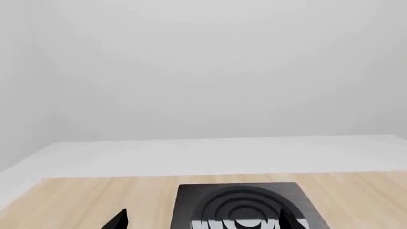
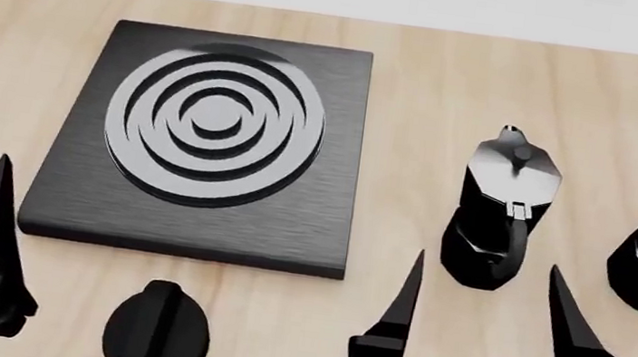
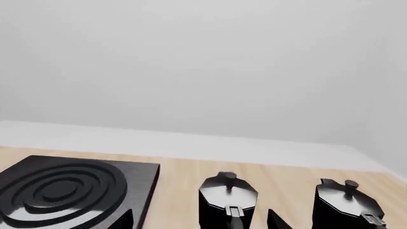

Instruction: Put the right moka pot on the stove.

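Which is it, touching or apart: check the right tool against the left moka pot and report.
Apart. In the head view the right tool sits open in front of the left moka pot, with bare wooden table visible between its fingertips and the pot's base.

Bright, even light fills the scene, flat and without harsh glare. Soft, faint shadows sit beneath the stove [image 2: 193, 218] and the two pots (barely darker than the wood). The burner rings shine pale grey. Everything renders sharp, with no visible edge distortion.
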